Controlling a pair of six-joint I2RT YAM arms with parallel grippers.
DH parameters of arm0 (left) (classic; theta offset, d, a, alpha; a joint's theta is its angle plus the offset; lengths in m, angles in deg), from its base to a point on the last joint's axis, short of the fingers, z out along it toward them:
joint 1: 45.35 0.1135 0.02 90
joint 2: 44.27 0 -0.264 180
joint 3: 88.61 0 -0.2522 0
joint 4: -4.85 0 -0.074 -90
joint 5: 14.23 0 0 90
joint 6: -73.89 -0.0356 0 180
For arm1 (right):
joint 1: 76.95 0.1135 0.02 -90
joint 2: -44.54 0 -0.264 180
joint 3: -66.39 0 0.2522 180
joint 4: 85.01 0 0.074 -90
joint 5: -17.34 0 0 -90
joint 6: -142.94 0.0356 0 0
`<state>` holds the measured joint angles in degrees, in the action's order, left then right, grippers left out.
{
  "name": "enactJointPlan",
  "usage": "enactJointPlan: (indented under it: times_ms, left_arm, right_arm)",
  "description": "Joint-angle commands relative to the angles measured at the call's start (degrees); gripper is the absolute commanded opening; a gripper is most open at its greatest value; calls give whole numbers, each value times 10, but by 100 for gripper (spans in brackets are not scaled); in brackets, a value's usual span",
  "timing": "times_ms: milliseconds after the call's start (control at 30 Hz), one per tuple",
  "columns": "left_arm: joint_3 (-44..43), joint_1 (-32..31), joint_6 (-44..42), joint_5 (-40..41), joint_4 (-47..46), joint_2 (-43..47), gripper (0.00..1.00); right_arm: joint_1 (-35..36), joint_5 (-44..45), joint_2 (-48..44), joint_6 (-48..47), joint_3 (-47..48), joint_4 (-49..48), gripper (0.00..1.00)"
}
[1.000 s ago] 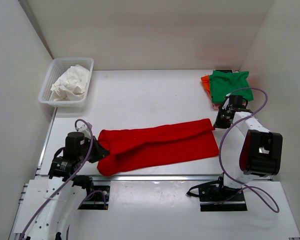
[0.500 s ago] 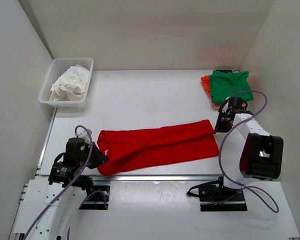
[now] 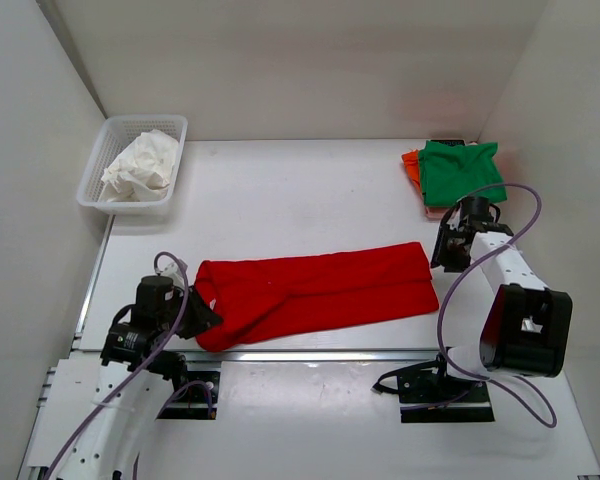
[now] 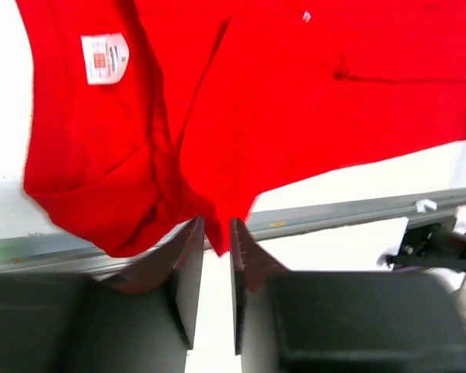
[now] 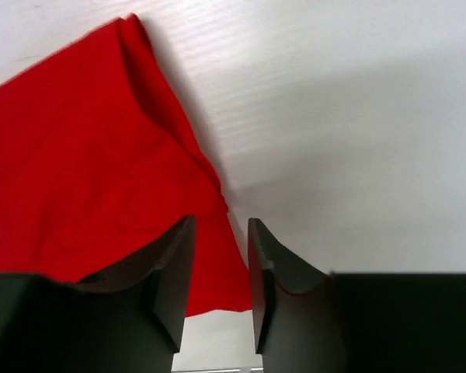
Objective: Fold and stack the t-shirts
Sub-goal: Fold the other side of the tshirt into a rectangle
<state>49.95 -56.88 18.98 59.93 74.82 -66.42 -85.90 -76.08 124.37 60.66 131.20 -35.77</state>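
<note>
The red t-shirt lies flat as a long folded band across the near part of the table. My left gripper sits at its left end. In the left wrist view that gripper is open by a narrow gap, with a corner of the red t-shirt hanging loose between the tips. My right gripper is at the band's right end. It stands open above the edge of the red t-shirt, holding nothing. A folded green t-shirt tops a stack over an orange t-shirt at the back right.
A white mesh basket holding a crumpled white cloth stands at the back left. A metal rail runs along the table's near edge, just below the red shirt. White walls close in the left, back and right sides.
Both grippers have gone from shut to open, letting go of the red shirt's ends. The shirt has settled flat, and my right arm has drawn slightly back from it, while the left has lowered slightly.
</note>
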Motion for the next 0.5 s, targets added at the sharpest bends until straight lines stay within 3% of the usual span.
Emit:
enactJointPlan:
  times_ms: [0, 33, 100, 233, 467]
  left_arm:
    - [-52, 0, -8, 13, -39, -29, 32]
    - [-75, -1, -14, 22, -46, -35, 35]
    - [-98, 3, -24, 16, -73, -80, 37]
    - [-88, -17, -20, -16, -162, -169, 39]
    - [-13, -74, 13, 60, -282, -290, 39]
  right_arm:
    - [-2, 32, 5, -9, 27, 14, 36]
    - [2, 33, 0, -11, 39, 11, 42]
    - [18, 50, -10, -20, 62, 7, 46]
    - [76, 2, -9, -43, 85, -28, 47]
    - [133, -53, 60, -10, 58, -71, 45]
